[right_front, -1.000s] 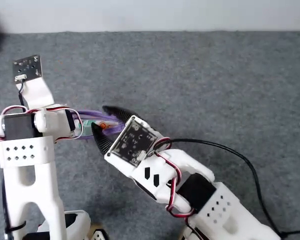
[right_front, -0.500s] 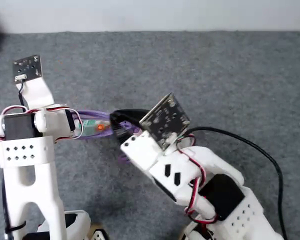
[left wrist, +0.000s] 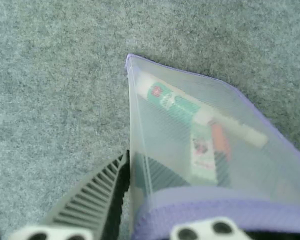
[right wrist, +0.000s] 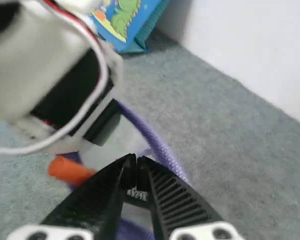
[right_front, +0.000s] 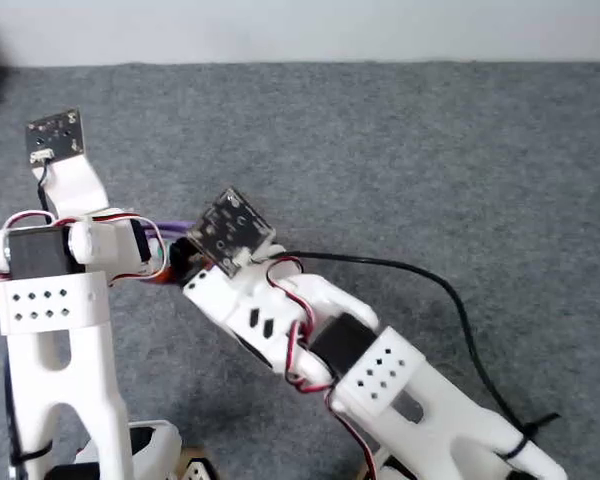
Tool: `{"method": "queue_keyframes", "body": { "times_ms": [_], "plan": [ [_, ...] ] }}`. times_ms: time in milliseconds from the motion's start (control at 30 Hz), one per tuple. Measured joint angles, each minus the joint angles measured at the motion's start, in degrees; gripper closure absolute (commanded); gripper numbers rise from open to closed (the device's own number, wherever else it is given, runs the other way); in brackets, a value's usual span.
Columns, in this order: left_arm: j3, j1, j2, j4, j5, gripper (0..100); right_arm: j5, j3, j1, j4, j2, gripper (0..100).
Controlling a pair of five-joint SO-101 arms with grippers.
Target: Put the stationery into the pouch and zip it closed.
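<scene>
At the left, the left gripper is clamped on an edge of the mesh pouch, held between the 2 arms; 1 green-and-white glue stick and 1 orange item lie inside; just right, the right gripper is pinched narrow at the pouch's purple zip band.

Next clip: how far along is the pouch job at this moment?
Done: a green-labelled stick and an orange-tipped item lie inside the mesh pouch. In hand: the left claw clamps the pouch's purple edge, and the right claw is shut at the orange-tipped item. Left: whether the zip is closed cannot be told, so zipping likely remains.
</scene>
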Motion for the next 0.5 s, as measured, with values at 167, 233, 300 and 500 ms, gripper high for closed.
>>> {"method": "queue_keyframes", "body": {
  "times_ms": [167, 233, 300, 500],
  "plan": [
    [-3.7, 0.6, 0.1, 1.1, 0.1, 99, -0.1, -0.6, 5.4, -0.6, 0.4, 99.1],
    [-4.8, 0.6, 0.3, 1.1, 0.1, 98, -0.1, -1.8, 7.6, -0.6, 0.8, 99.1],
    [-5.3, 0.7, 0.8, 1.1, 0.1, 96, -0.1, -3.3, 9.5, -0.6, 2.2, 99.1],
    [-7.1, 0.7, 3.9, 0.5, 0.1, 95, -1.5, -10.5, 12.1, -0.8, 10.5, 99.1]
  ]
}}
